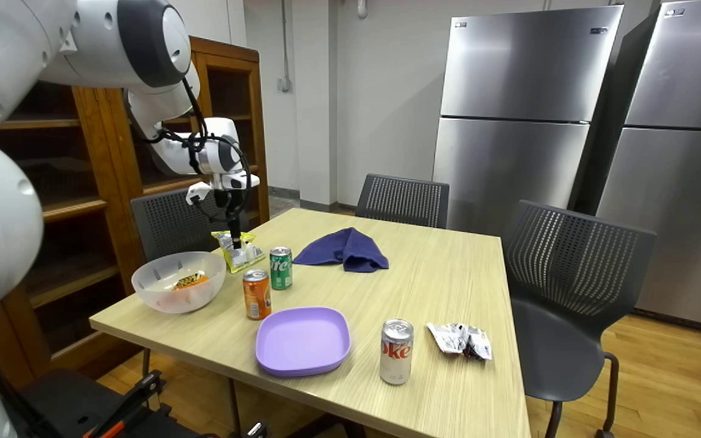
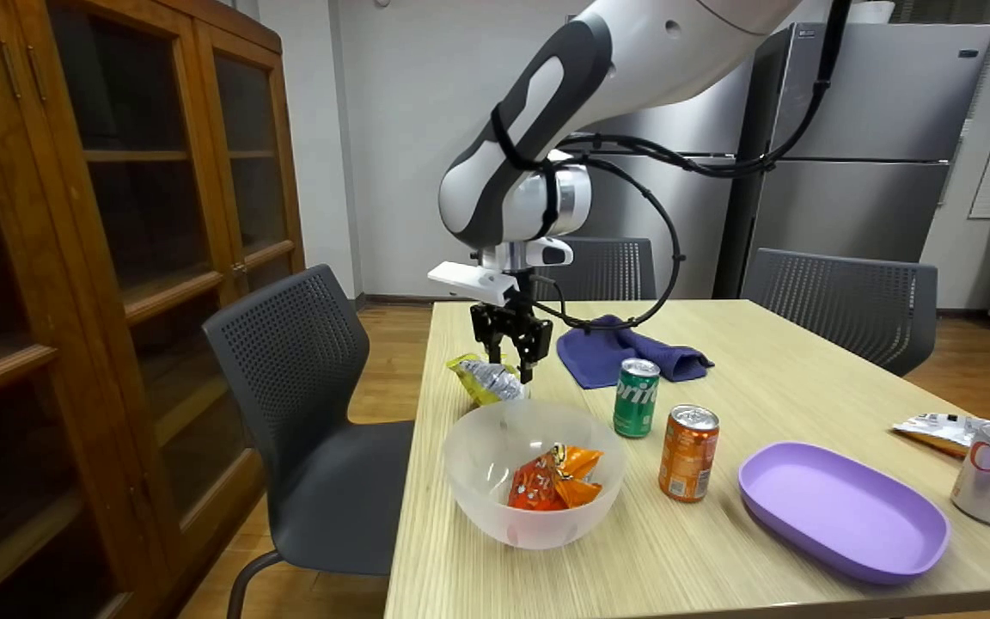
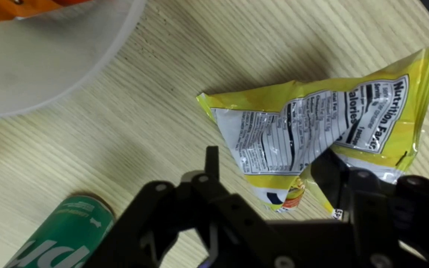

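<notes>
Yellow and crumpled, one packet (image 3: 274, 126) lies on the table (image 1: 448, 267) just beside the frosted bowl (image 2: 504, 524), label side up: "Nutrition Facts", "Calories" and "1 package" can be read in the wrist view. Near the bowl too is the gripper (image 3: 270, 169), its two fingers (image 3: 212, 163) well apart — one comes down over a fold of the packet, the other stands beside its edge with a gap between, so nothing is gripped. Inside the bowl lies red and orange packaging (image 2: 553, 480); whether one piece or two, I cannot tell.

Drink cans number three, all upright. One green can (image 2: 635, 400), lettered Sprite though part of the word turns away, and one orange can (image 2: 689, 454), its print too small to read, stand near the bowl. One silver can (image 1: 396, 353), with Coke in red, is well apart from it. Between bowl and silver can sits one lilac tray (image 1: 303, 340); one silver wrapper (image 1: 449, 336) lies farther from the bowl than that tray, and one navy cloth (image 1: 347, 248) past the green can from the bowl. Chairs (image 1: 557, 350) come to three — one near the bowl, two well apart from it. Well beyond the bowl stand two fridges (image 1: 521, 85), badges too small to read.
</notes>
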`<state>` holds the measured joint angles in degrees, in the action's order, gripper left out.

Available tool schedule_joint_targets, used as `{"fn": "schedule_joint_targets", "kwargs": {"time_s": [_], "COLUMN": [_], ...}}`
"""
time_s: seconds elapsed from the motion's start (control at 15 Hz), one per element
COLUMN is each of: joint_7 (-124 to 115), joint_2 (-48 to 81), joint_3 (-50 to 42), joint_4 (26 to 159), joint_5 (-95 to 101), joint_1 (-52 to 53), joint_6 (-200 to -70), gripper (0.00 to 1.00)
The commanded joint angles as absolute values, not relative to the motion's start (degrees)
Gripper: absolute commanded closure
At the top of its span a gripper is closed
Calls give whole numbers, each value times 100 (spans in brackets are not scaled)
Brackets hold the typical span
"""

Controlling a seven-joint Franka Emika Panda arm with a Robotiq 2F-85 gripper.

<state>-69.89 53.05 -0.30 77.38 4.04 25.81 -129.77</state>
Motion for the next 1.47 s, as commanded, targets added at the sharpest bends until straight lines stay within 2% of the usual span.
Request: {"fn": "schedule_joint_targets", "kwargs": {"time_s": [0.0,0.27,0.33,1.4], "joint_7": [-7083,-7084,-7079,-6800], "joint_2": [5405,5395,5389,4670], "joint_3": [13,15,17,46], "joint_4": [7469,7483,7491,8219], "joint_5": [307,294,292,385], "joint_1": [2542,2540,2538,2484], "joint_6": [-12728,-12716,-12711,-13003], "gripper": [65,95,100,100]}}
